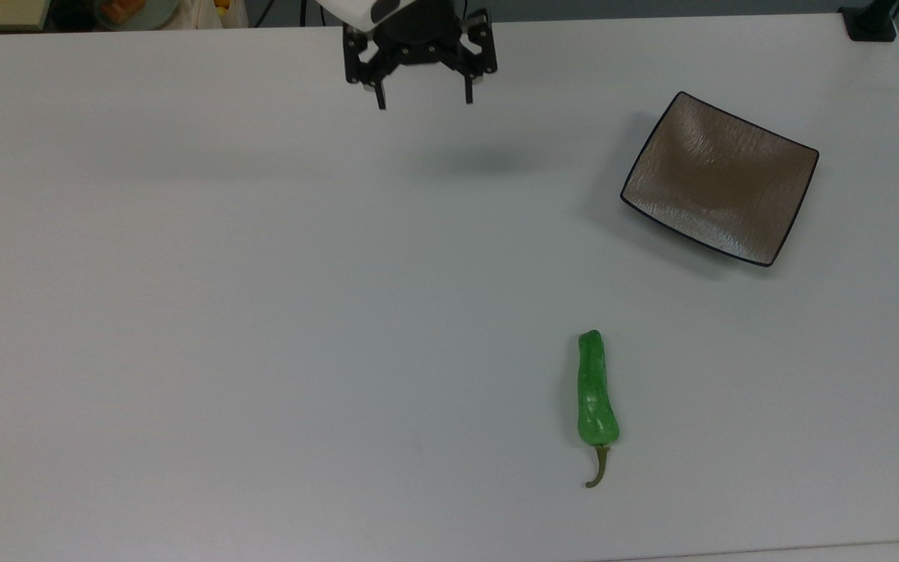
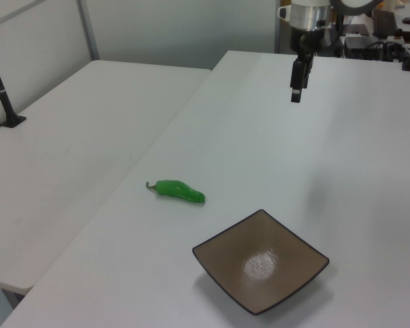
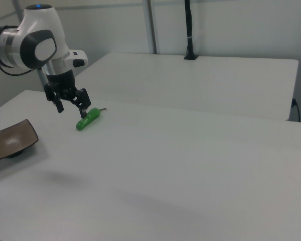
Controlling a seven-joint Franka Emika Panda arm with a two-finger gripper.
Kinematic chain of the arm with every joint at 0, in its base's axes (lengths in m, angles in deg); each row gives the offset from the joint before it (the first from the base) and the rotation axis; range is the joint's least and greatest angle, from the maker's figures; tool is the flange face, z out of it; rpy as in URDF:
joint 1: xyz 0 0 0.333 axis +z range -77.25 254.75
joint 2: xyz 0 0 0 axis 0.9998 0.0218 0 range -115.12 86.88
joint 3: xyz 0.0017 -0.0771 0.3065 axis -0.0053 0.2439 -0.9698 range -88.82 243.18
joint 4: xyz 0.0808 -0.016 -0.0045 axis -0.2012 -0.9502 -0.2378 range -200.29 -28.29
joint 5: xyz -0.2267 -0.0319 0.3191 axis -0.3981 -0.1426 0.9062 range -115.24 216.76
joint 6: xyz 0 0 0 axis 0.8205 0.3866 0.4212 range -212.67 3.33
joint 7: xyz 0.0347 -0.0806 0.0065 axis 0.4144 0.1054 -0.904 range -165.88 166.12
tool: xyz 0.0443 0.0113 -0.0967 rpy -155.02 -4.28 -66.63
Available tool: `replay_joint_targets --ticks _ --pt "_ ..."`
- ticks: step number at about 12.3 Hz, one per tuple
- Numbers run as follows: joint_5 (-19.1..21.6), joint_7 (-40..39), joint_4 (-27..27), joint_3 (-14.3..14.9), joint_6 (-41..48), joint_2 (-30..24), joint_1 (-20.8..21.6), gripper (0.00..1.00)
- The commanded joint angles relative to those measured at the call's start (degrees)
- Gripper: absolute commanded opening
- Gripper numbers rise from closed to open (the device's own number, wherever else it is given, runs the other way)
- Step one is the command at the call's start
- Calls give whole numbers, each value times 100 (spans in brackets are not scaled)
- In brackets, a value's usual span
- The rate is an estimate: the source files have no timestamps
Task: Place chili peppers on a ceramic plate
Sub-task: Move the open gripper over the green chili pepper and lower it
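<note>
My jaws [image 1: 424, 100]: spread wide, empty, hanging above the table [image 1: 262, 312]. Chili pepper [image 1: 596, 398]: flat on table, well apart from the ceramic plate [image 1: 719, 178].

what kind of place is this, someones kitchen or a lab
Most likely a robotics lab or test room, not a kitchen. A robot arm's open pincer hangs over a plain white table that carries just one chili pepper and a ceramic plate, with a second bare white table beside it.

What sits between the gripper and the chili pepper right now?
Nothing: in the top view only bare white table separates the gripper from the chili pepper.
</note>
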Motion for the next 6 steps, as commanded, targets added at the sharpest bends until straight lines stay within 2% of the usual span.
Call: replay_joint_targets --ticks 1,3,6 --pt "287 -71 411 -5 -535 392 142 100" --pt "296 104 438 -84 -1019 568 178 100" --pt "234 1044 788 -207 -1704 1050 301 100"
